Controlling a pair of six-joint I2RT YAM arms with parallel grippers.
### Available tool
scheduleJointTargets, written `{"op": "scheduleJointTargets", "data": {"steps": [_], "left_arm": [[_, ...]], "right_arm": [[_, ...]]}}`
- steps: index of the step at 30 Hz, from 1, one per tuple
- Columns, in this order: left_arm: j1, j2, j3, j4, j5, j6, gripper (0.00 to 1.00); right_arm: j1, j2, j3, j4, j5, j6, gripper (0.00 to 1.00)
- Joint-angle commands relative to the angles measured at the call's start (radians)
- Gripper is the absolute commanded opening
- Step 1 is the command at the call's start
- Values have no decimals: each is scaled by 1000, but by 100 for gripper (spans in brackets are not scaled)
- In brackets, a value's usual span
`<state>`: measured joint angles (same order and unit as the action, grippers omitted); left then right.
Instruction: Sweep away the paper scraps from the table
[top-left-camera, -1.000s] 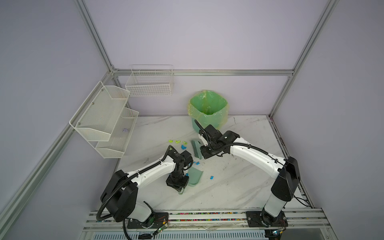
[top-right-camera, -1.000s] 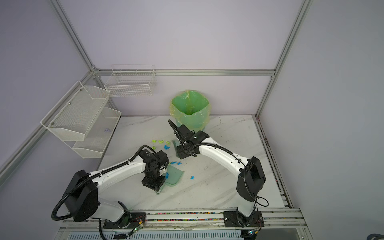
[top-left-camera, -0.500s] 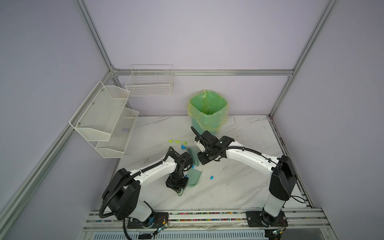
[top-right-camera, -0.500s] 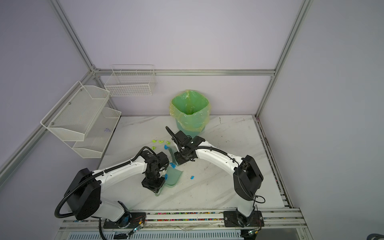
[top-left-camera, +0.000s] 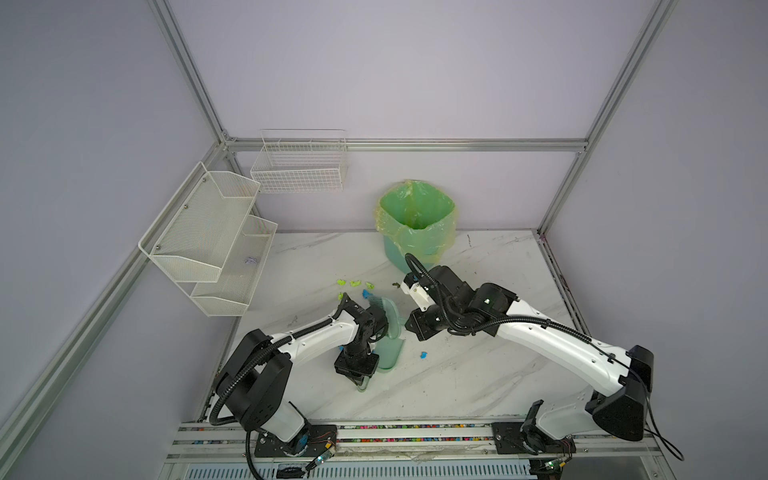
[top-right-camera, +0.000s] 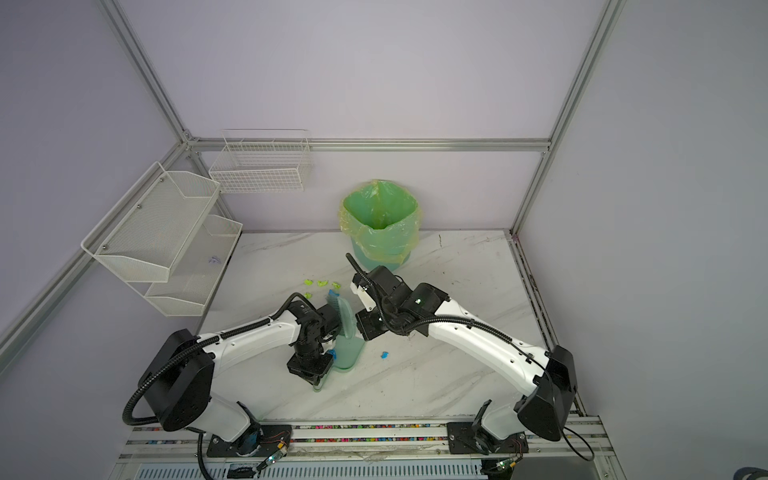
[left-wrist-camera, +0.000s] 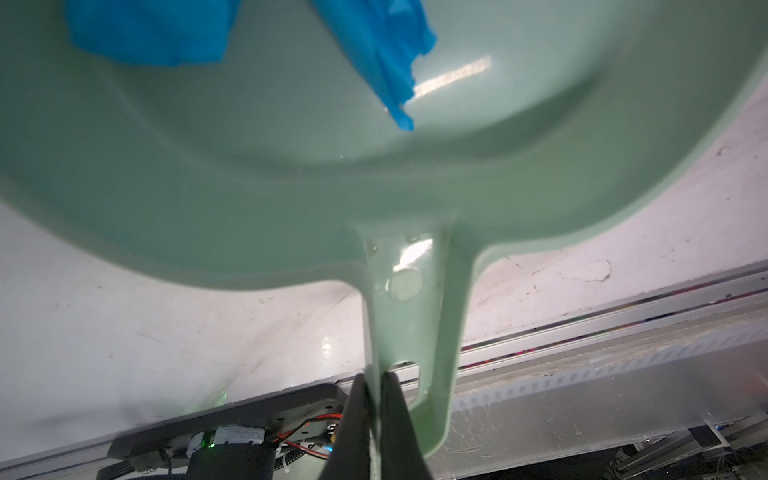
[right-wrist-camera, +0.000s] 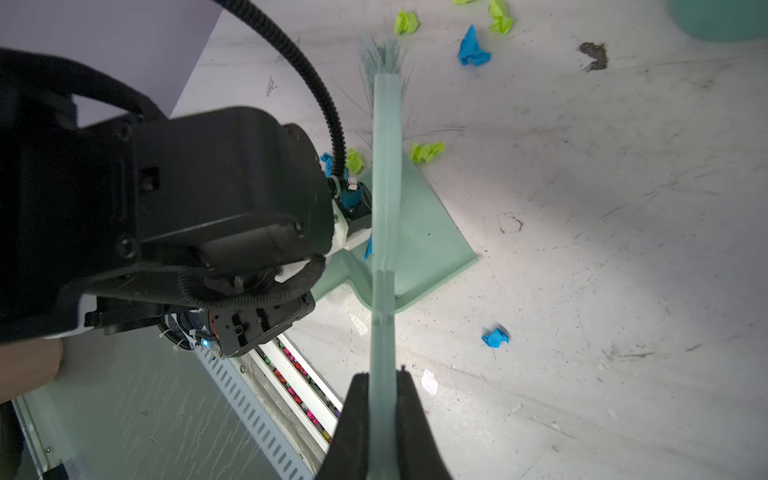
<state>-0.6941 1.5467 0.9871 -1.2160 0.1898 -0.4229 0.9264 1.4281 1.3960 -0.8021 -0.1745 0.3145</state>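
Sweeping step: the gathering of the paper scraps (right-wrist-camera: 473, 52) into the dustpan (top-left-camera: 390, 353) was judged to be under way, with a few caught and most left out.
Left gripper (left-wrist-camera: 374, 384): was seen shut tight on the rim of the dustpan's handle, by which the pan was kept flat on the table (top-left-camera: 478, 374).
Right gripper (right-wrist-camera: 382, 384): was seen clamped on the handle of the brush (right-wrist-camera: 386, 166), with nothing else held.
Brush: was carried lengthwise above the dustpan, its bristles reaching past the open lip. Whether the bristles touched the table could not be told.
Scraps caught: two blue pieces (left-wrist-camera: 374, 50) were seen inside the dustpan.
Scraps near: a yellow-green piece (right-wrist-camera: 426, 150) was seen just beside the dustpan's lip.
Scraps far: a loose group of blue and yellow-green bits (top-left-camera: 353, 283) was spread beyond the dustpan's mouth.
Stray scrap: one blue piece (top-left-camera: 423, 355) was left apart, off the dustpan's side nearer the right arm.
Bin (top-left-camera: 415, 224): was stood well beyond the dustpan's mouth.
Next move: the bristles were judged to need lowering behind the far group and drawing towards the dustpan's lip, while the pan was held flat; the stray piece was judged to call for a separate stroke or a shifted pan.
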Motion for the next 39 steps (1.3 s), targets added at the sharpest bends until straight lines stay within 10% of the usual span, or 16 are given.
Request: {"op": "scheduleJointTargets", "data": {"steps": [1,17,39], "left_arm": [[-3,-5,57,8,-6,18,0],[-144,-61,78,-62,-41,-21,0],[-225,-159,-26,-98,13,-43,0]], "right_arm": [[-25,-1,-16,-94,116,68,0],[-89,-135,-107,-354,286,211,0],[-72,-123,-222,-235,132,221,0]]}}
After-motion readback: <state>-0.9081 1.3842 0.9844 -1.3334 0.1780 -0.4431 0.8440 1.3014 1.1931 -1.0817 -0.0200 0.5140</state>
